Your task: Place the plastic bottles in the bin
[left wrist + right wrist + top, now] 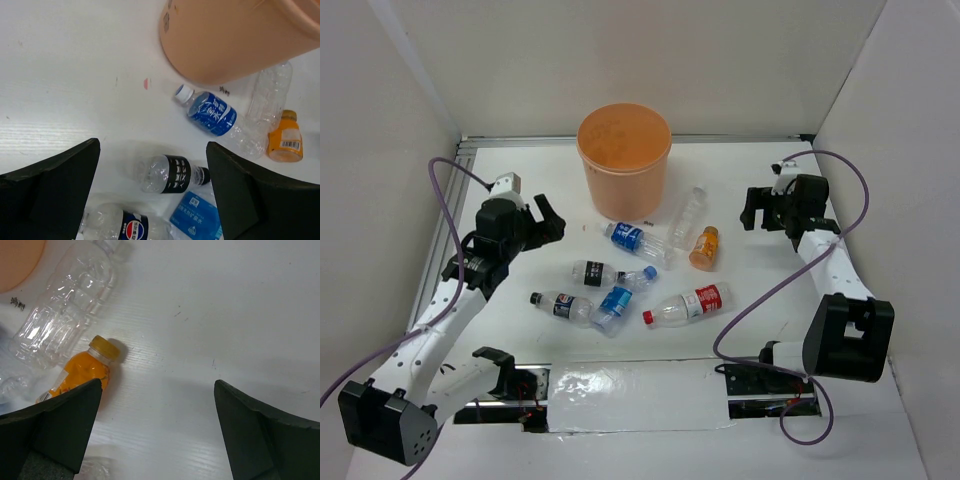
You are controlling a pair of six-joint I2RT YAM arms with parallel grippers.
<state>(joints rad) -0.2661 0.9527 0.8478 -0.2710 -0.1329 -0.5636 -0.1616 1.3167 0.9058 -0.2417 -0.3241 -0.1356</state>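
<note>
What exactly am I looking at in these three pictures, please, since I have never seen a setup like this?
These show two small robot arms bolted at the near edge of a white table. The wide picture comes from a fixed camera above and behind them. The other two come from cameras on each wrist, so the dark shapes at the bottom corners are that arm's own fingers.

The left pincer and the right pincer are both open and hold nothing.

At the back of the table stands a round orange bin. In front of it lie the plastic bottles, all on their sides: a blue-labelled bottle, a clear unlabelled bottle, a small orange bottle, a black-labelled bottle, a Pepsi bottle, a crushed blue-labelled bottle and a red-labelled bottle. None can be seen in the bin yet.
</note>
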